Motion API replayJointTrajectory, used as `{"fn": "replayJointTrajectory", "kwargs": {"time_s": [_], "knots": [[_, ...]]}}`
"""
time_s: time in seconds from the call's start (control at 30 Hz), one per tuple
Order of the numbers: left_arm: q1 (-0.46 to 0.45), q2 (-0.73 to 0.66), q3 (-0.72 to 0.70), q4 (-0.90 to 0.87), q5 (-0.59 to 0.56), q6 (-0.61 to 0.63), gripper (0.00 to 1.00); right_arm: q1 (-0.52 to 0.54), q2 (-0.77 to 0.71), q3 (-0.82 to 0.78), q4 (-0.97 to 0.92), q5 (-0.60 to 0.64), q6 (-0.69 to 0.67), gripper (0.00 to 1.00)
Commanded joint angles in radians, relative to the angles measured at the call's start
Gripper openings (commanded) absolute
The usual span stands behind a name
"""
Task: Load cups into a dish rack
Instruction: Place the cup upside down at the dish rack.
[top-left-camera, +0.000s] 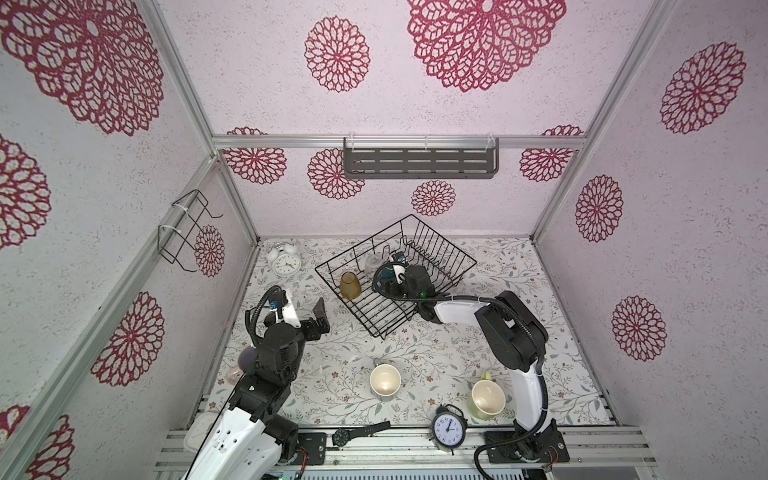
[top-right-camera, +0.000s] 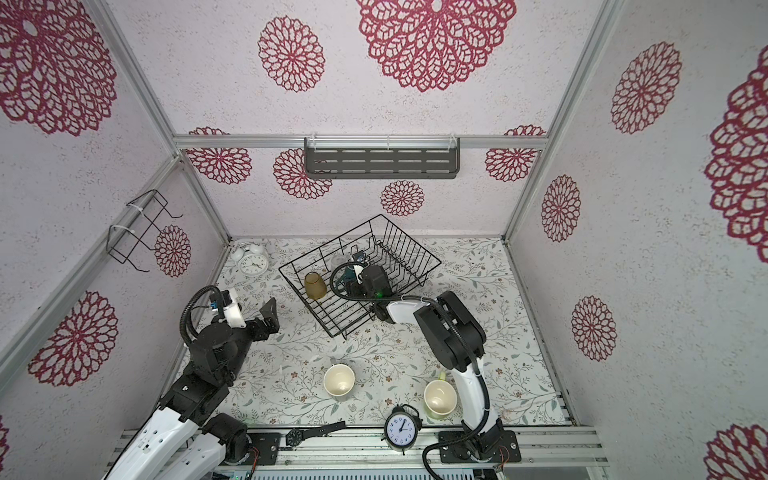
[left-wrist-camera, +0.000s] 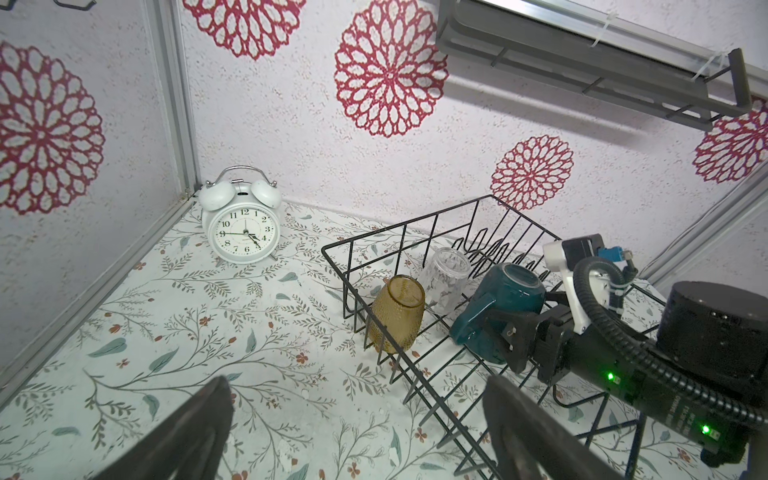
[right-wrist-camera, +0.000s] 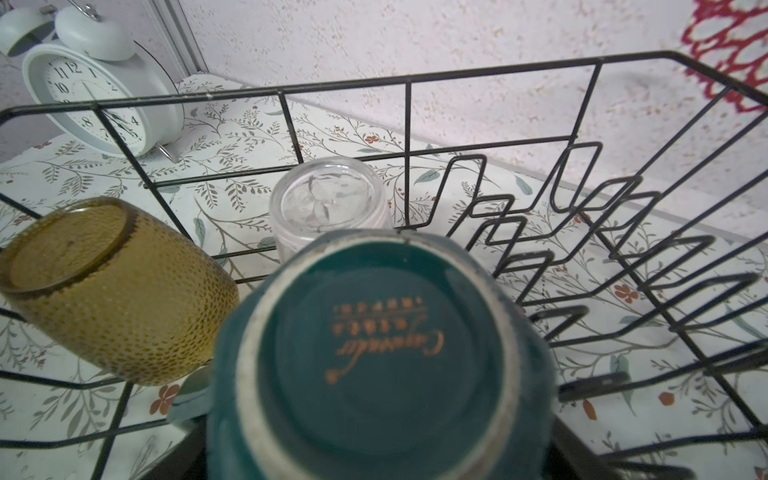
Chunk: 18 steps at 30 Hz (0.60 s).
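The black wire dish rack (top-left-camera: 438, 238) (top-right-camera: 410, 238) stands at the back of the table. An amber tumbler (top-left-camera: 350, 285) (left-wrist-camera: 397, 313) (right-wrist-camera: 120, 291) and a clear glass (top-left-camera: 372, 262) (right-wrist-camera: 328, 203) sit inside it, bases up. My right gripper (top-left-camera: 390, 279) (left-wrist-camera: 519, 322) reaches into the rack and is shut on the dark teal mug (left-wrist-camera: 498, 303) (right-wrist-camera: 374, 353), held tilted with its base up. My left gripper (top-left-camera: 305, 309) (left-wrist-camera: 361, 432) hangs open and empty over the table, left of the rack. A grey mug (top-left-camera: 385, 380) and a yellow-green mug (top-left-camera: 487, 399) stand upright near the front.
A white alarm clock (top-left-camera: 284, 261) sits in the back left corner. A black alarm clock (top-left-camera: 448, 428) and a wristwatch (top-left-camera: 343, 436) lie at the front edge. A grey slotted shelf (top-left-camera: 419, 162) hangs on the back wall and a wire bracket (top-left-camera: 187, 228) on the left wall.
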<state>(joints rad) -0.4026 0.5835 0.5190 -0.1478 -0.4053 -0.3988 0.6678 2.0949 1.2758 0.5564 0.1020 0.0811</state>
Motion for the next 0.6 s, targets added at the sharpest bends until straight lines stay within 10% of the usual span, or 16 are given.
{"fn": "replayJointTrajectory", "kwargs": {"time_s": [0.0,0.57], "knots": [[0.009,-0.021,0.014,0.007,-0.020,-0.020,0.97,0.011,-0.015,0.011,0.132,0.022,0.011,0.62],[0.010,-0.052,0.019,-0.040,-0.043,-0.033,0.97,0.016,-0.059,-0.065,0.124,0.030,-0.085,0.89]]}}
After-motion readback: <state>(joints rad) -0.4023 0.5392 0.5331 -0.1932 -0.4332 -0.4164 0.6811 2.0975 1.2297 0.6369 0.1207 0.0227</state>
